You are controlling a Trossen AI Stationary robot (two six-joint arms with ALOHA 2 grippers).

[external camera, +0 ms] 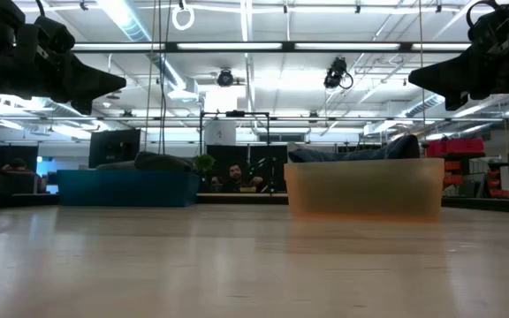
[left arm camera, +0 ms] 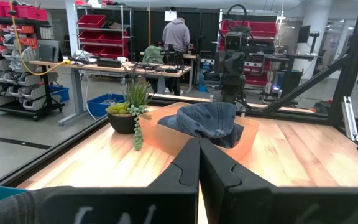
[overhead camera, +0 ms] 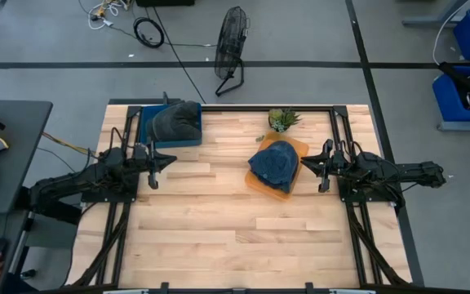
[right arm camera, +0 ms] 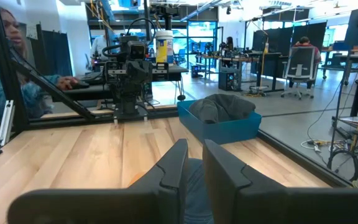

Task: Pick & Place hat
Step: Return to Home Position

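Observation:
A blue denim hat (overhead camera: 274,166) lies crumpled in an orange tray (overhead camera: 253,183) at the table's middle right; the left wrist view shows the hat (left arm camera: 210,121) resting in the tray (left arm camera: 166,134). A grey hat (overhead camera: 176,122) sits in a blue tray (overhead camera: 147,122) at the far left, also seen as grey hat (right arm camera: 222,107) in the right wrist view. My left gripper (overhead camera: 152,167) hovers shut near the blue tray. My right gripper (overhead camera: 325,167) hovers just right of the orange tray, open by a narrow gap (right arm camera: 194,165).
A small potted plant (overhead camera: 282,119) stands at the far edge beside the orange tray. Black frame rails (overhead camera: 337,122) border the table. Bare wood (overhead camera: 235,237) spreads across the near half. A person (right arm camera: 5,68) sits beyond the table's left side.

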